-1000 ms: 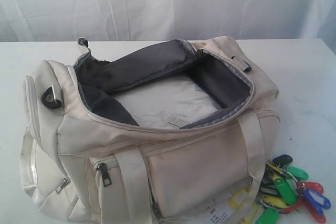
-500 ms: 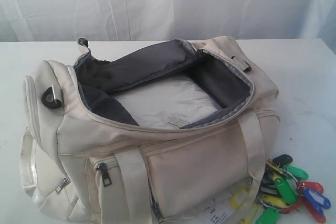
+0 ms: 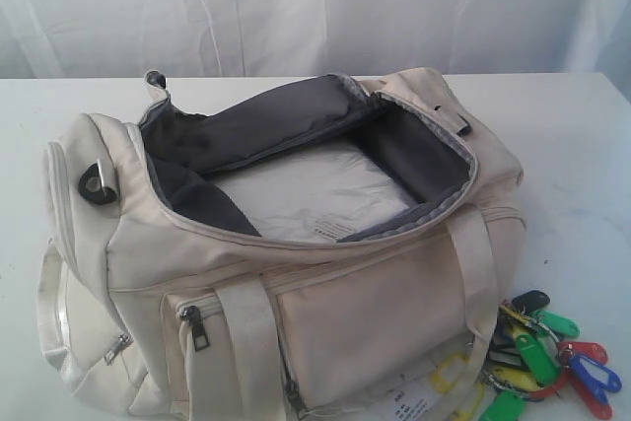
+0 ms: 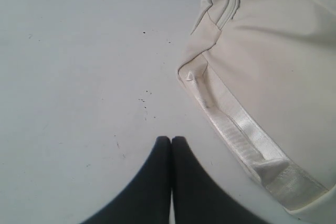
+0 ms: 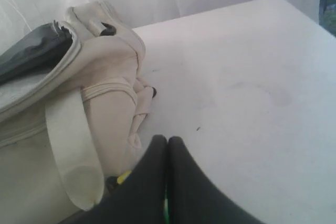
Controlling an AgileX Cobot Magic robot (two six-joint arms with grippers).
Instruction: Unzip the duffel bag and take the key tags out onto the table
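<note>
Key tags (image 3: 544, 356) clear in exterior view, maybe glimpsed by right gripper (image 5: 167, 141)

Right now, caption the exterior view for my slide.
Unzipped cream duffel bag on white table, colourful key tags lying beside it.

Changes recorded: none. Duffel bag (image 3: 375, 313) and key tags (image 3: 552, 352) show no visible shift in exterior view.

Cream duffel bag (image 3: 296, 273) unzipped on table (image 3: 572, 145); colourful key tags (image 3: 547, 352) beside it.
</note>
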